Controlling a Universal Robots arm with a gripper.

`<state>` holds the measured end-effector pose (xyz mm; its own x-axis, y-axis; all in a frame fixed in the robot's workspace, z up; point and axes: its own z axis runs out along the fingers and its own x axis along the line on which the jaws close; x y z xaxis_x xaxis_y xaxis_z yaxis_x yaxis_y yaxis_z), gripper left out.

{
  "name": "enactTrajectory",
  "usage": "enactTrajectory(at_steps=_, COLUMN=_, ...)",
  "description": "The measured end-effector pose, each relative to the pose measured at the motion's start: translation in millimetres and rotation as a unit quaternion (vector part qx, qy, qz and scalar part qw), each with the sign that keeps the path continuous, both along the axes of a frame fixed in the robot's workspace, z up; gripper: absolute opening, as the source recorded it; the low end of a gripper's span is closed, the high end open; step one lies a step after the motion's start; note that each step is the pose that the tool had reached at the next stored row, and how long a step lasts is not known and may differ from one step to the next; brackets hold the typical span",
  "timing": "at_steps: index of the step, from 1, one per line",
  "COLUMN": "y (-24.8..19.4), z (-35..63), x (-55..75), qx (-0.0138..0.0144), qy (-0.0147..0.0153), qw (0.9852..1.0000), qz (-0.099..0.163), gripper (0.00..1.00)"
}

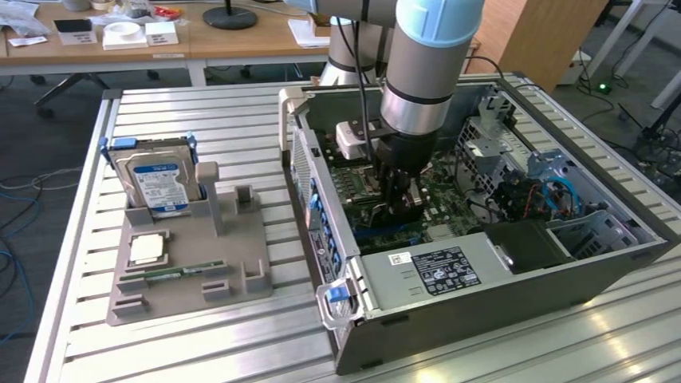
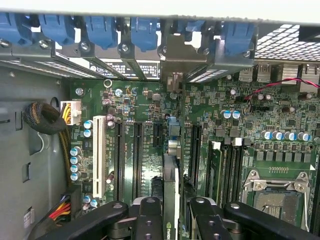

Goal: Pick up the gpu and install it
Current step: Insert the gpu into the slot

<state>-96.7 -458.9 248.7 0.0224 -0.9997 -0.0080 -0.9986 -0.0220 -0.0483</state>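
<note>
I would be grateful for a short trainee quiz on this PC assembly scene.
1. True or false: the hard drive stands upright in the grey holder, outside the case.
2. Where is the gpu?
A. Lying flat on the holder
B. Inside the case, edge-on over the motherboard, at the gripper
C. On the table beside the case
3. What colour are the clips along the case's card-slot row?

Key: 1 true; 2 B; 3 blue.

Slatted metal table (image 1: 191, 112) carries computer case (image 1: 479, 295), gray holder (image 1: 191, 279).
</note>
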Motion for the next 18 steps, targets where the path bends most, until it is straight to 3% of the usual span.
enactTrajectory(at_steps=18, y=0.3, z=0.0, x=0.4, qx=-0.0001, qy=0.0000, qw=1.0000, qz=-0.009, gripper=0.26)
